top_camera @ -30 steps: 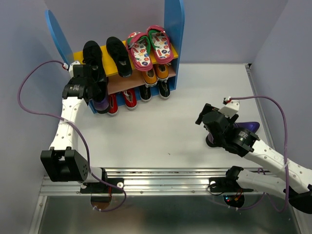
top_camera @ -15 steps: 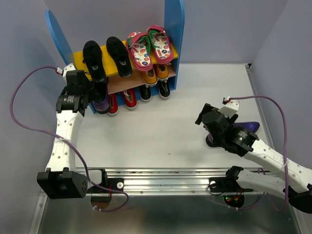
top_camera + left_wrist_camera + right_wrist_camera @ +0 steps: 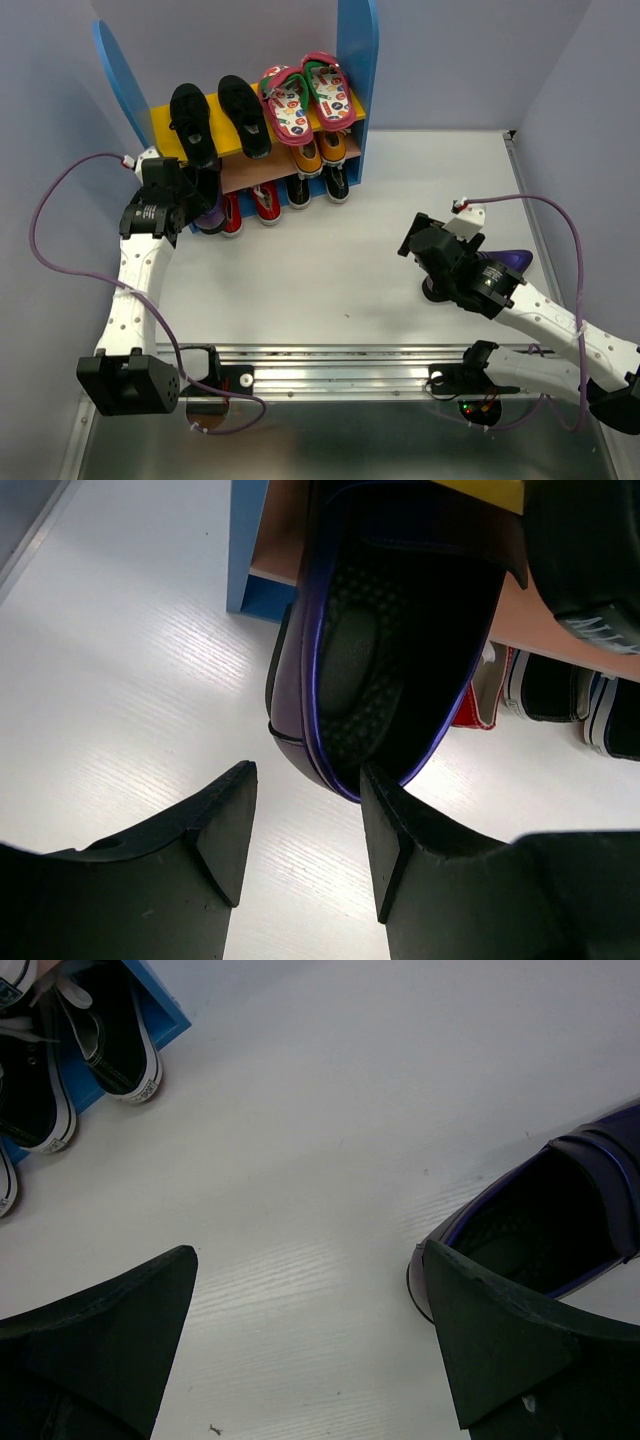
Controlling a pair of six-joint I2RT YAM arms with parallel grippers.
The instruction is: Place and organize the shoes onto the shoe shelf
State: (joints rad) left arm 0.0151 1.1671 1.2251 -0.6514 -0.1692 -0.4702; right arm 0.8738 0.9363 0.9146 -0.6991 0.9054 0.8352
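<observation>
Shoe shelf (image 3: 357, 60) stands at back-left of counter (image 3: 400, 190), blue side panels upright. Yellow top board (image 3: 160, 122): black pr (image 3: 215, 115) on the left, pink flip-flops (image 3: 303, 92) on the right, lying side by side. Lower board (image 3: 243, 175), left to right: purple loafer (image 3: 390, 670), red pr (image 3: 250, 207), orange pr (image 3: 318, 152), w/ the black-white sneakers (image 3: 320, 186) in front of the orange ones at the right end.

L arm (image 3: 140, 260) reaches up to the shelf's left end. L jaws are apart, nothing clamped. They sit high over the counter, just in front of the loafer's heel. The loafer's toe is tucked under the yellow board and its heel sticks out the front, next to the left blue panel.

R arm (image 3: 530, 310) is at mid-right of the counter, well away from the shelf. R jaws are spread wide w/ nothing between, only bare counter below. 2nd purple loafer (image 3: 560, 1220) lies on the counter just beside the right finger, opening up. Can't tell if finger and shoe touch. It is the only shoe seen off the shelf.
</observation>
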